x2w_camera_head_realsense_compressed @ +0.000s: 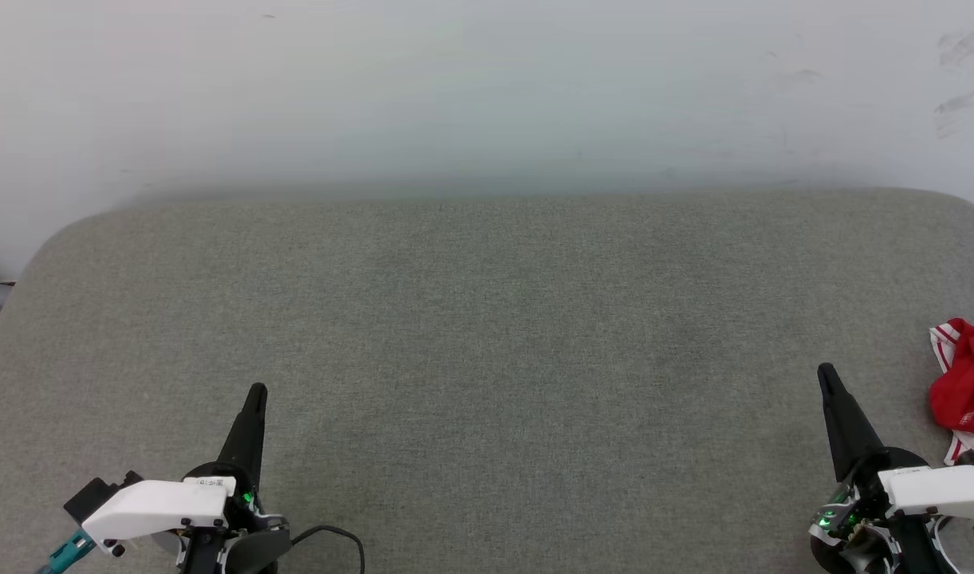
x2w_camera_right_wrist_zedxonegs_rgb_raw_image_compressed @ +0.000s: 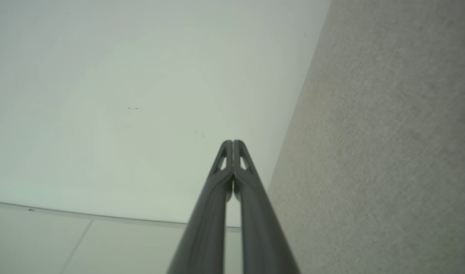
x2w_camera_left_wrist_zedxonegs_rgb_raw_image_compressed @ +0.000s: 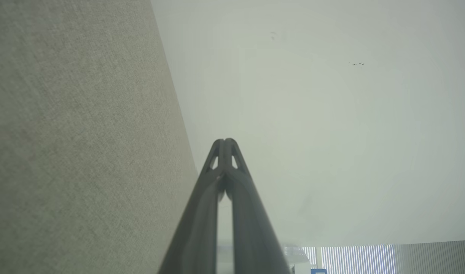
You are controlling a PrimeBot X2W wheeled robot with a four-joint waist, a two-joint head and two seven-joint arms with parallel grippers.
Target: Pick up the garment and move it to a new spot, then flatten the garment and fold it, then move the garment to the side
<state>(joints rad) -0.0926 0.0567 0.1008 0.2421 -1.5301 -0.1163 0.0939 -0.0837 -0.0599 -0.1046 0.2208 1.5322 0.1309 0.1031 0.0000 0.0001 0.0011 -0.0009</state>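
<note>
Plainly the right gripper (x2w_camera_head_realsense_compressed: pixel 826 376) is nearer: the red shirt (x2w_camera_head_realsense_compressed: pixel 964 383) lies bunched at the frame's right edge, beside its tip, on the grey pad (x2w_camera_head_realsense_compressed: pixel 487 319). The left gripper (x2w_camera_head_realsense_compressed: pixel 257 392) sits lower left, well apart. Both are clenched, holding nothing.

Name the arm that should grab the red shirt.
Right. The right gripper sits close to the crumpled red shirt at the table's right edge; the left gripper is far across it.
</note>
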